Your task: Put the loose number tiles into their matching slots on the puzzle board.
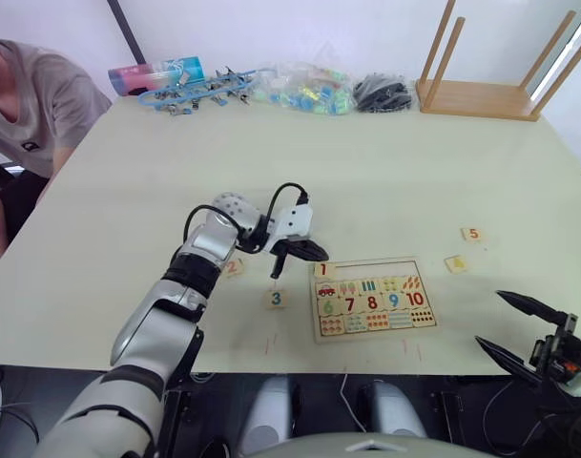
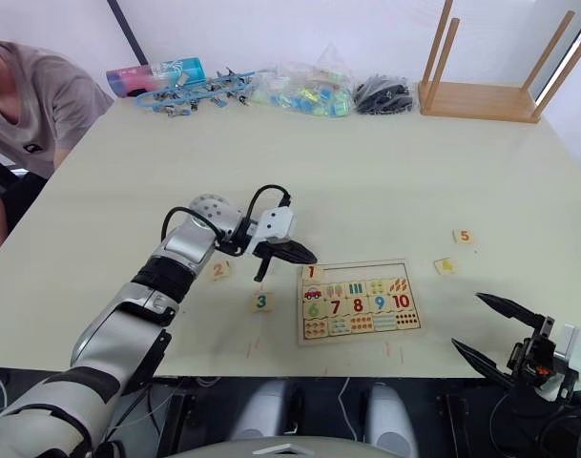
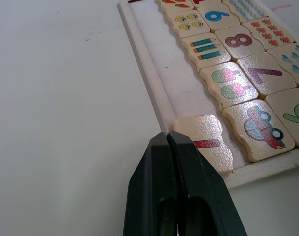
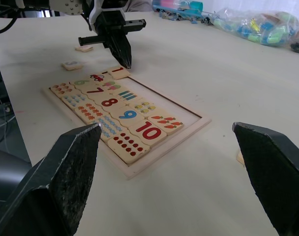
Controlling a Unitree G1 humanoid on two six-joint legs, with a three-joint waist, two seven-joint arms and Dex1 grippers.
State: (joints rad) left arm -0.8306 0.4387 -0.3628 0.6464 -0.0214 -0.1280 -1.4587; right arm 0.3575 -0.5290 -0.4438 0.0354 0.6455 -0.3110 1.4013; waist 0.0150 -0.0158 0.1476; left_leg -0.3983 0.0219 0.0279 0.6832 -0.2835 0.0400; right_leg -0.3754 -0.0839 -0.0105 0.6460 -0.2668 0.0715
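The puzzle board [image 1: 385,266] lies near the table's front edge, with digits 6 to 10 and picture squares in it. Tile 1 [image 3: 205,142] rests in the corner slot of its bare top row, against the frame. My left gripper [image 1: 321,255] is shut, empty, with its tip just beside tile 1. Loose tiles lie on the table: tile 2 [image 1: 233,267] and tile 3 [image 1: 277,299] left of the board, tile 5 [image 1: 472,234] and a yellow-printed tile [image 1: 455,263] to its right. My right gripper [image 1: 505,330] hangs open off the table's front right edge.
An upturned wooden stool [image 1: 481,95] stands at the back right. Bags of small parts [image 1: 309,91] and blue clips [image 1: 195,91] line the back edge. A person [image 1: 32,95] sits at the far left.
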